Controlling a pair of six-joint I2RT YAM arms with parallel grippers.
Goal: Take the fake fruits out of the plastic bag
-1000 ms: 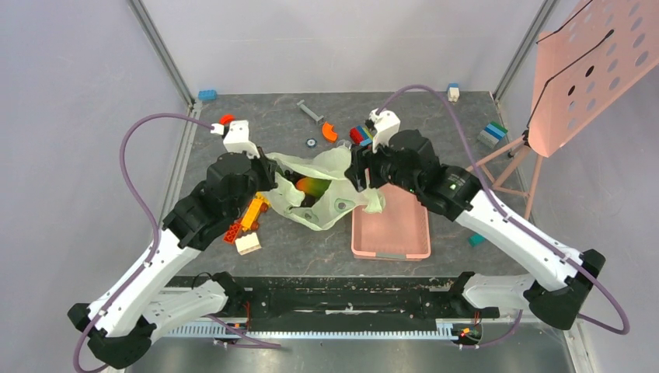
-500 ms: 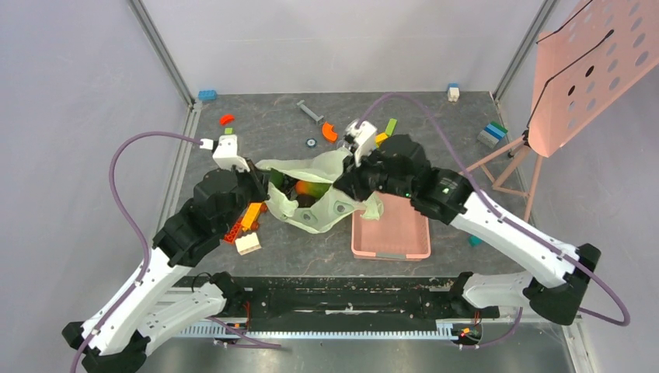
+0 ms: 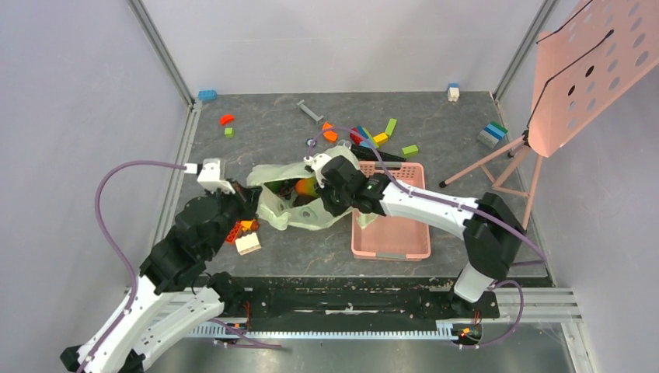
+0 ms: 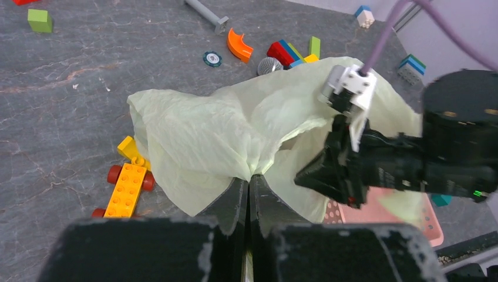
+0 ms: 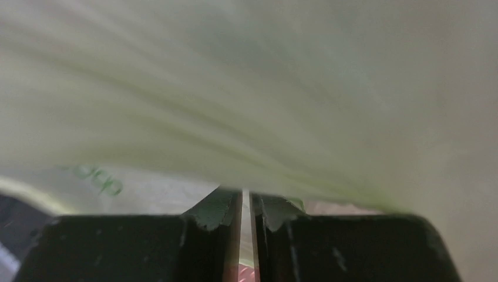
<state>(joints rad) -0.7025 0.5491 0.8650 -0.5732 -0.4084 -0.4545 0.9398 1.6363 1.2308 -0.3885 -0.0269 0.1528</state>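
The pale green plastic bag (image 3: 295, 214) lies crumpled mid-table, its mouth gaping upward. An orange-red-green mango (image 3: 305, 186) shows inside the opening; a green fake fruit and a dark one show beside it. My left gripper (image 3: 255, 196) is shut on the bag's left edge, and in the left wrist view its jaws (image 4: 249, 179) pinch a fold of the bag (image 4: 235, 123). My right gripper (image 3: 325, 203) presses into the bag's right side. The right wrist view is filled with bag film (image 5: 264, 94), the right gripper (image 5: 246, 197) shut on it with only a sliver between the tips.
A pink perforated basket (image 3: 396, 233) sits just right of the bag, under the right forearm. Toy blocks (image 3: 247, 242) lie beside the left gripper and across the back (image 3: 373, 138). A yellow-orange wheeled block (image 4: 129, 185) rests left of the bag. A pink perforated board (image 3: 591, 70) stands at the right.
The right arm swung left and down onto the bag and its jaws closed. The left arm drew back toward the near left, pulling the bag's edge with it.
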